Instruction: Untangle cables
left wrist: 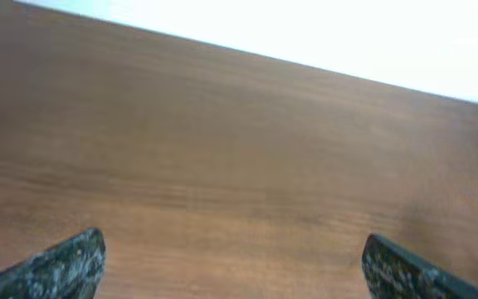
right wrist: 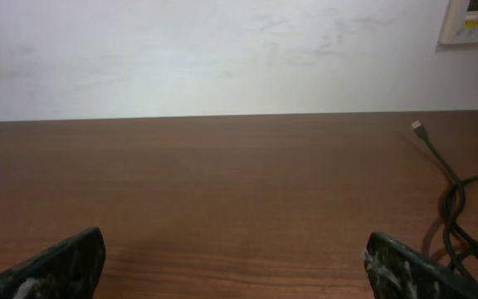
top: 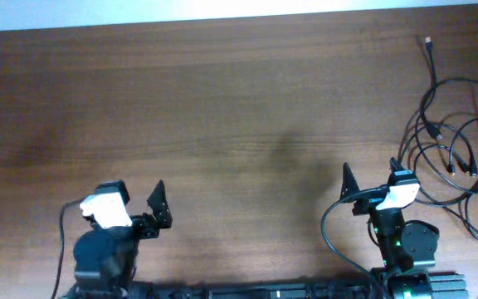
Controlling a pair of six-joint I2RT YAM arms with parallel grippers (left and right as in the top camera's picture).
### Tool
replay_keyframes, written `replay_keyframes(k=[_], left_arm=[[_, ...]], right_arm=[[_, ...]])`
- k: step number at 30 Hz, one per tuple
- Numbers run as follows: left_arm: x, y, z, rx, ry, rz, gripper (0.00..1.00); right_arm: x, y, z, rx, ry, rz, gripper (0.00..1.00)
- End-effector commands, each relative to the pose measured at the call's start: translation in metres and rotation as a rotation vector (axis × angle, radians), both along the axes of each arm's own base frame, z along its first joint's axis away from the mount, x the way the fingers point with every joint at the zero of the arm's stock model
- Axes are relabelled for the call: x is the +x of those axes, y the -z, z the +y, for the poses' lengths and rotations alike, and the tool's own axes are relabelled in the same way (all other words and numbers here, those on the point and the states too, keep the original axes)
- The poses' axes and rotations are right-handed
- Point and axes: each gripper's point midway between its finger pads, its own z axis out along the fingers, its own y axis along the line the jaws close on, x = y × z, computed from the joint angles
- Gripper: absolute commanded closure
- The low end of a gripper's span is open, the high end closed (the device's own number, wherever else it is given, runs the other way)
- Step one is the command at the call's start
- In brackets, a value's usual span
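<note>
Looped cables (top: 453, 158) lie at the tabletop's (top: 222, 108) two o'clock. The left pincer (left wrist: 232, 241) and right pincer (right wrist: 234, 239) are both spread wide.

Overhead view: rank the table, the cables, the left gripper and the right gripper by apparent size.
1. table
2. cables, spread loosely at the right edge
3. left gripper and right gripper: they look alike, so not ranked.

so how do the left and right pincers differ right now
The right pincer sits near the cables, with cord showing at its camera's right edge; the left pincer is far from them, seeing only table and wall. The right pincer looks level toward the wall; the left pincer tilts down at the table. Both are open and empty.
</note>
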Motion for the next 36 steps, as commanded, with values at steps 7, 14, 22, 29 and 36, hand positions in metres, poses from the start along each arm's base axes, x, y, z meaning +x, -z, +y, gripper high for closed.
replay_keyframes(k=[7,14,22,29,36], left_arm=[[0.019,-0.04,0.0,0.053,0.017,-0.66,0.01],[0.025,0.041,-0.015,0.26,0.166,-0.357,0.01],[0.025,0.041,-0.016,0.26,0.166,-0.357,0.01],[0.025,0.041,-0.016,0.26,0.166,-0.357,0.01],[0.025,0.041,-0.016,0.26,0.166,-0.357,0.01]], right_arm=[[0.0,0.002,0.001,-0.007,-0.005,0.002,0.02],[0.0,0.002,0.001,-0.007,-0.005,0.004,0.02],[0.0,0.002,0.001,-0.007,-0.005,0.004,0.01],[0.0,0.002,0.001,-0.007,-0.005,0.003,0.02],[0.0,0.002,0.001,-0.007,-0.005,0.004,0.01]])
